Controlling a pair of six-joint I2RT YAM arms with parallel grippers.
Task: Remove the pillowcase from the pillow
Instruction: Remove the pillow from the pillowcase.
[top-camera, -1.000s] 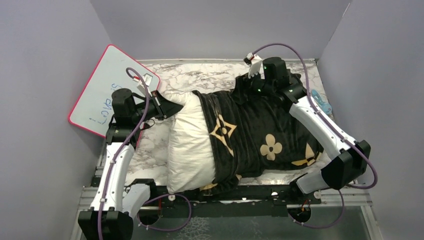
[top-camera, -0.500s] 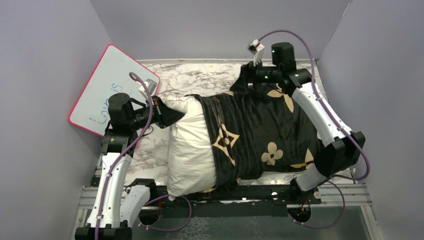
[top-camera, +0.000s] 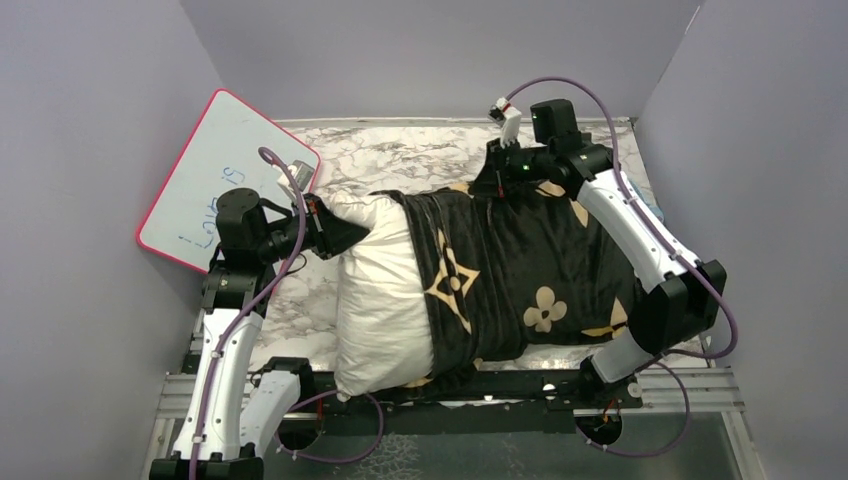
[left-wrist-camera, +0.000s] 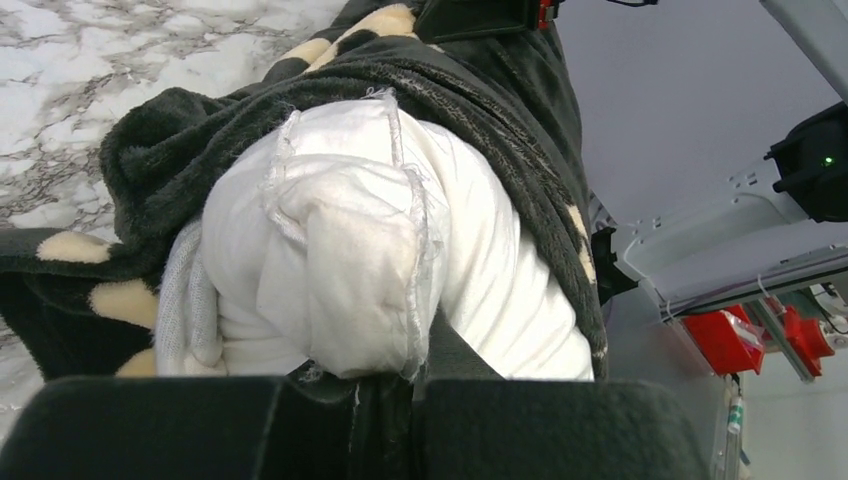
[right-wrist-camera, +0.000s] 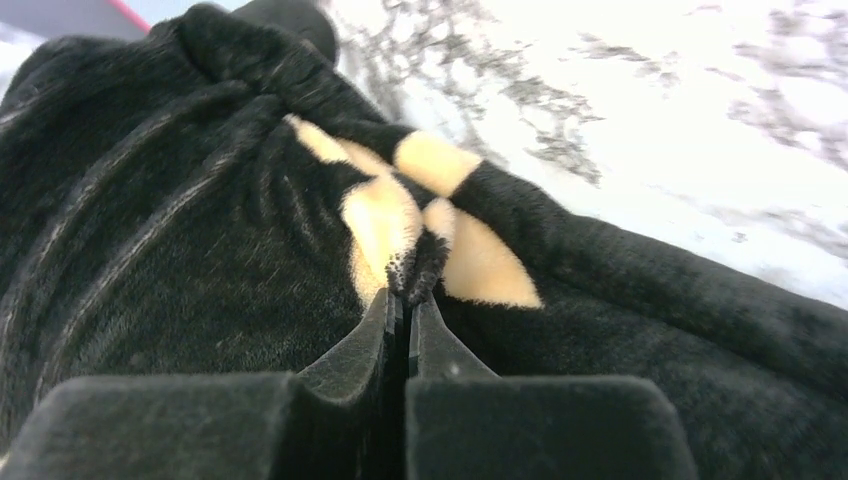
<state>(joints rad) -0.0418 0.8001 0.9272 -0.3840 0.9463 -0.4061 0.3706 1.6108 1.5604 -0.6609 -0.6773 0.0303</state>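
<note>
Two tools locked on as pillowcase (top-camera: 530, 250) pull is set up

Both arms have a hold at this moment. The right tool (right-wrist-camera: 405, 300) stood wide apart a second ago at the far edge of the pillowcase. It has since snapped closed and now pinches a small fold of black fabric beside a tan flower motif, its fingers pressed flat together on the pile. The left tool (left-wrist-camera: 385, 385) is clamped, as it was a second ago, on the far left corner of the pillow (top-camera: 380, 290), the white seam bunched just above its fingers.

The pillow lies across the marble counter (top-camera: 400, 155). Its left third is bare and the rest sits inside the pillowcase, whose open mouth runs across the middle. A pink-rimmed whiteboard (top-camera: 210, 170) leans against the left wall, near the left arm.

Compared with a second ago, the right wrist is in nearly the same place, its fingers now closed on the fabric. The left arm has moved slightly nearer its base. The bare stretch of pillow looks about the same.

The fresh grip seems to be what matters. With one tool anchoring the pillow and the other on the pillowcase, drawing them apart could slide the pillowcase off to the right. Most of the job appears left to do. The right pinch takes only a small fold, so it may slip under load.
</note>
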